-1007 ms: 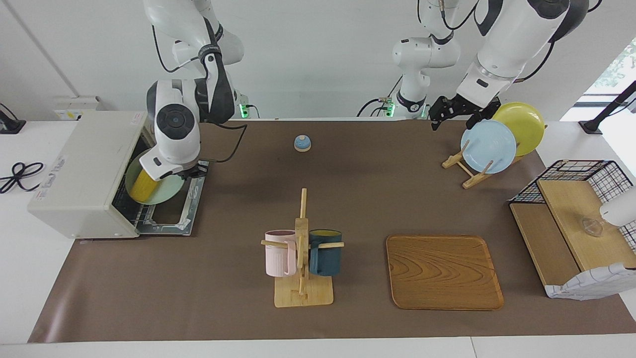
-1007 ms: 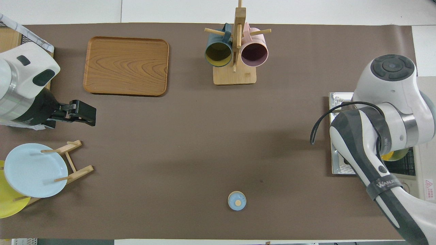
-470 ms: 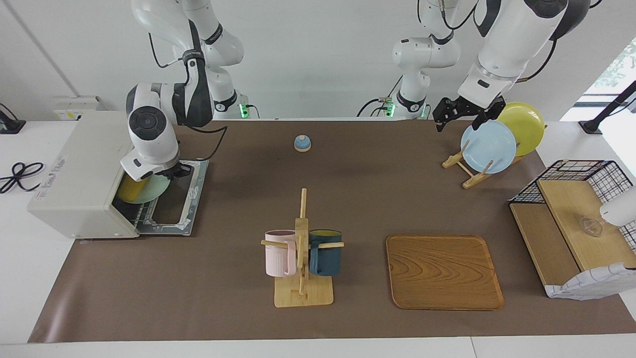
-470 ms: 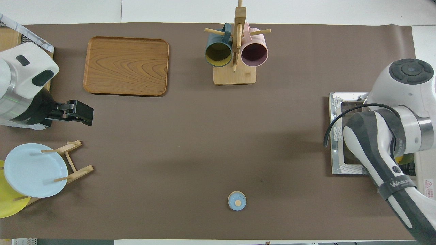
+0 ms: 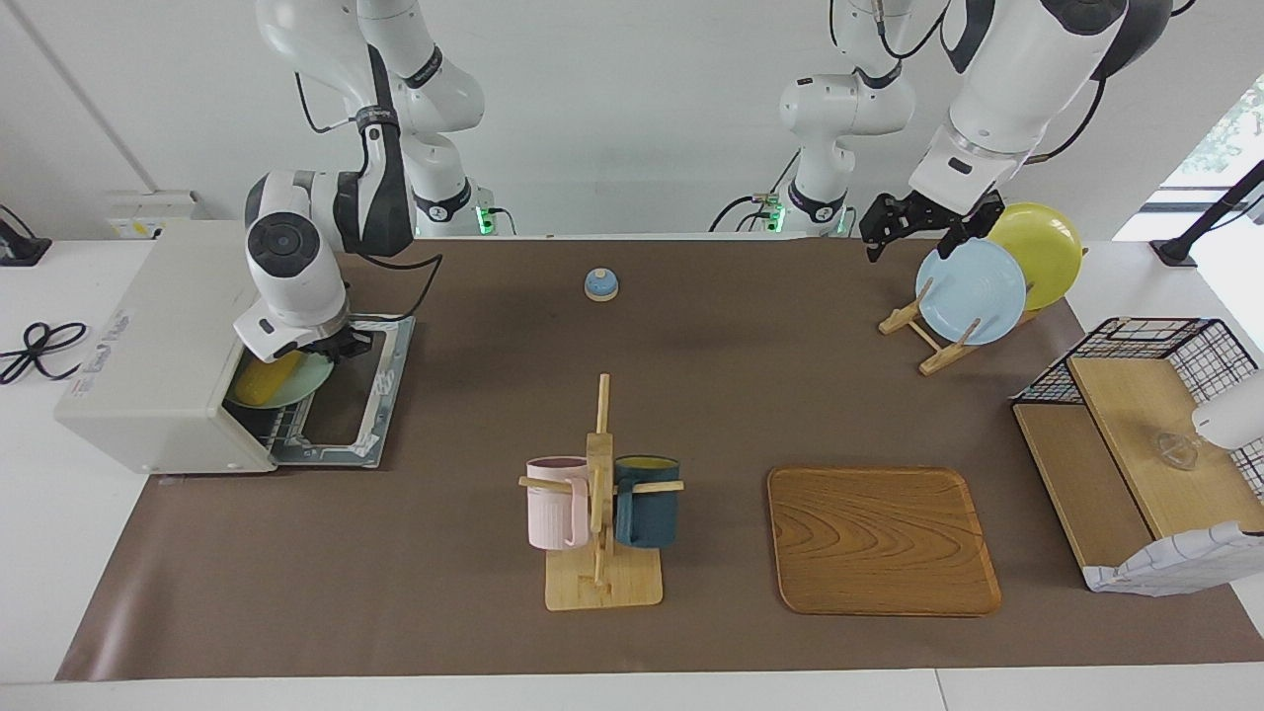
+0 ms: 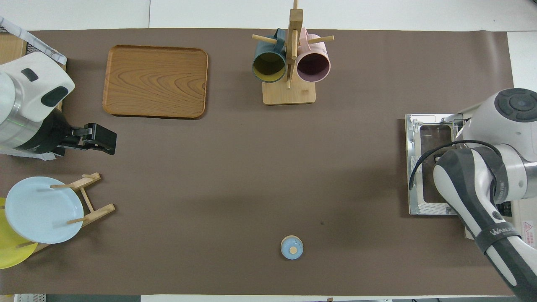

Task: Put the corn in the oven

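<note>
The right claw [image 5: 331, 348] sits at the mouth of the toaster oven [image 5: 168, 336], over the oven's dropped-open door [image 5: 346, 410]. It is clamped on the rim of a pale green plate [image 5: 301, 380] that carries the corn [image 5: 265, 380]. Plate and corn are partly inside the oven cavity, over the wire rack [image 5: 272, 427], with the corn on the part of the plate deeper in than the claw. In the overhead view the right arm's wrist covers the claw and the corn.

The left claw [image 5: 913, 225] hangs in the air with its fingers spread wide and nothing between them, high over the table and to the side of the light blue plate [image 5: 971, 290], which stands in a wooden plate rack [image 5: 923, 336] with a yellow plate [image 5: 1032, 252] beside it.

Between the two claws, a small blue bell [image 5: 601, 284] rests on the surface [image 5: 711, 375]. Farther from the robots stand a wooden mug tree [image 5: 600, 513] with a pink mug [image 5: 555, 502] and a dark teal mug [image 5: 647, 500], and a wooden tray [image 5: 882, 539].
</note>
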